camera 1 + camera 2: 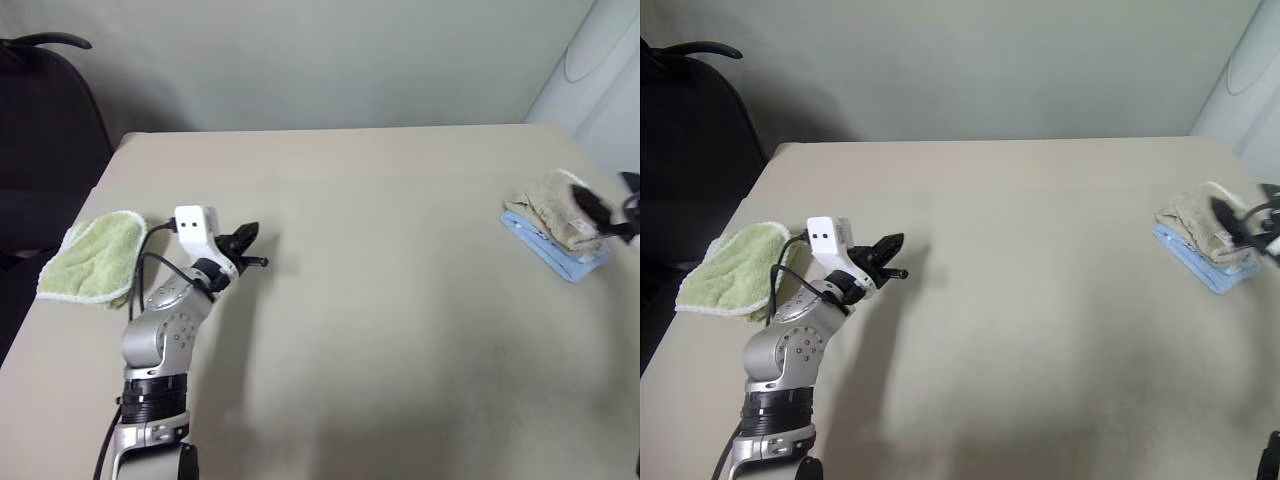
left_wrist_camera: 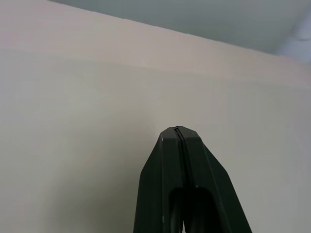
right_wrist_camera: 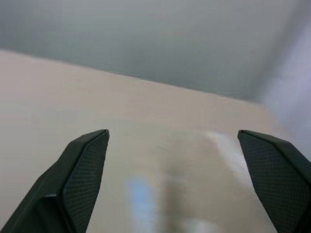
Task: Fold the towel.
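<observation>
Tan towel (image 1: 552,205), light blue towel (image 1: 553,257), green towel (image 1: 95,256), beige table (image 1: 380,300)

no writing, label, brand or number can be read on anything here, from where i stand.

The beige towel (image 1: 1202,226) lies folded on a light blue towel (image 1: 1206,265) at the desk's (image 1: 1040,300) right edge — the right gripper (image 1: 1252,226) beside it. The left gripper (image 1: 890,258), fingers together, hovers near a green towel (image 1: 732,270).
</observation>
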